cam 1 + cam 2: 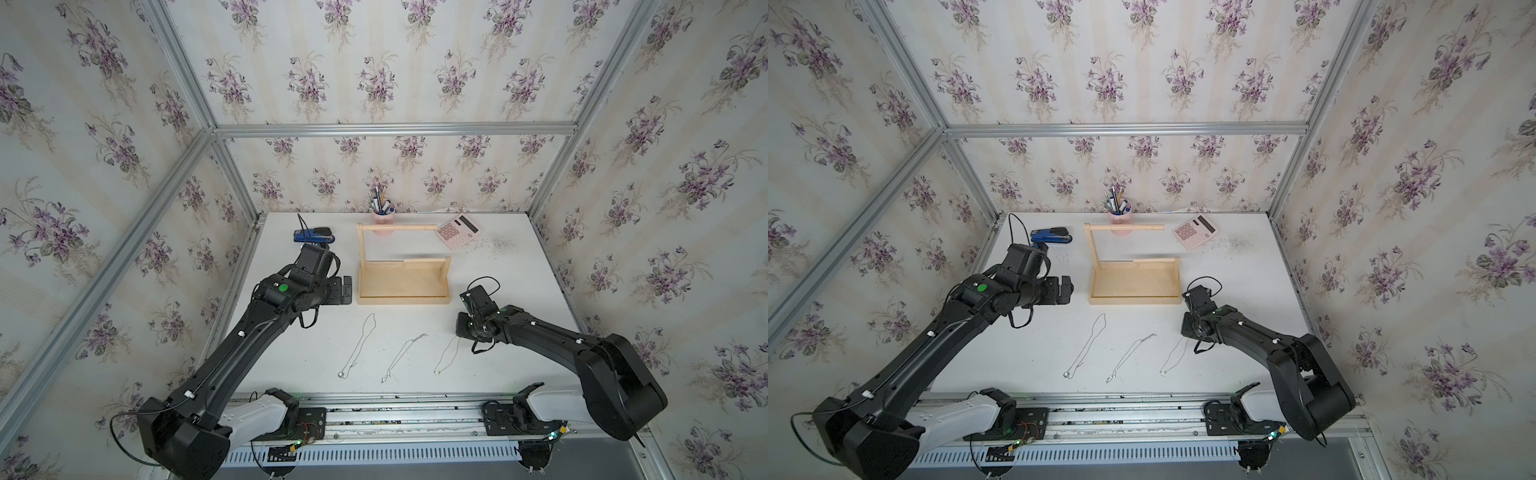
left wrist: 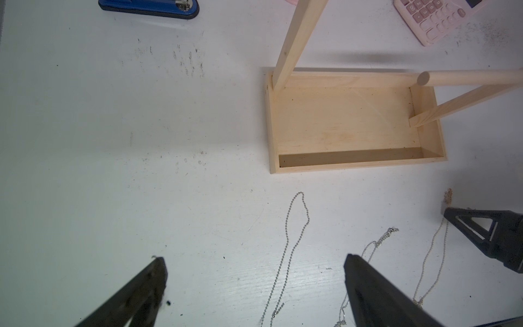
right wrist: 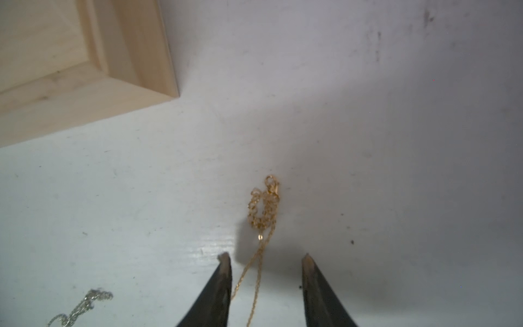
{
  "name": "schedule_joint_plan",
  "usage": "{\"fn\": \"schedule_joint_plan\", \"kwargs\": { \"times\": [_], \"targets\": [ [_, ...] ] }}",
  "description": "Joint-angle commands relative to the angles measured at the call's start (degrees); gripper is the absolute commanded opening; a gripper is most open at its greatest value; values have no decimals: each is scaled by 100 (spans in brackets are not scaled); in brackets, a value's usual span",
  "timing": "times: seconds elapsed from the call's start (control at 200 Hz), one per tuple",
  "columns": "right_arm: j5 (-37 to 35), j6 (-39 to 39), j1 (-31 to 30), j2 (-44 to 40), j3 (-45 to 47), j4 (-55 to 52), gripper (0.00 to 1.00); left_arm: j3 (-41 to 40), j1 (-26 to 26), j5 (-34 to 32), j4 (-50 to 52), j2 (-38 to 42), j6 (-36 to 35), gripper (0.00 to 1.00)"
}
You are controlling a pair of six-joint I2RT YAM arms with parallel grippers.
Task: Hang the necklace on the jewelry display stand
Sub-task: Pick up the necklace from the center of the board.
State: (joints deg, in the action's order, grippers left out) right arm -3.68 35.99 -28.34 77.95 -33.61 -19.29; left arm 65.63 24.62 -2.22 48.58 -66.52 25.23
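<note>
Gold necklace (image 3: 263, 209) lies front-to-back, clasp end toward stand (image 3: 85, 93)

White table (image 1: 498, 299), scuffed — carries: jewelry display stand (image 1: 403, 300), blue stapler (image 1: 314, 235), pink pen cup (image 1: 383, 217), pink calculator (image 1: 457, 231); nearer the front, three necklaces in a row — ball chain (image 1: 359, 347), silver chain (image 1: 401, 358), gold chain (image 3: 263, 209).

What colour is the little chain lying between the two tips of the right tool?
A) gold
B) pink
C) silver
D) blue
A: in the right wrist view the chain that runs between the open tips of the right tool is gold. A silver one lies apart from the tips on the white table.
</note>
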Motion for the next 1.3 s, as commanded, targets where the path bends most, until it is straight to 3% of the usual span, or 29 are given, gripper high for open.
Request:
{"fn": "schedule_joint_plan", "kwargs": {
  "times": [0.0, 0.175, 0.31, 0.624, 0.794, 1.294],
  "targets": [
    [-184, 86, -5, 124, -61, 14, 40, -31, -8, -120, -7, 49, -92, 100],
    [-297, 58, -7, 420, -89, 24, 30, -57, -8, -165, -14, 146, -149, 100],
    [-298, 27, -5, 659, -136, 107, 15, -77, -3, -165, -17, 168, -157, 100],
    [-426, 48, -207, 923, -234, 20, 0, -138, -1, -218, 2, 214, -168, 100],
    [-520, 55, -204, 757, -346, -137, 0, -156, -2, -218, -22, 227, -172, 100],
    [-707, 20, -458, -737, -1305, -1380, 0, -182, -6, -68, -80, 326, -127, 100]
  ]
}}
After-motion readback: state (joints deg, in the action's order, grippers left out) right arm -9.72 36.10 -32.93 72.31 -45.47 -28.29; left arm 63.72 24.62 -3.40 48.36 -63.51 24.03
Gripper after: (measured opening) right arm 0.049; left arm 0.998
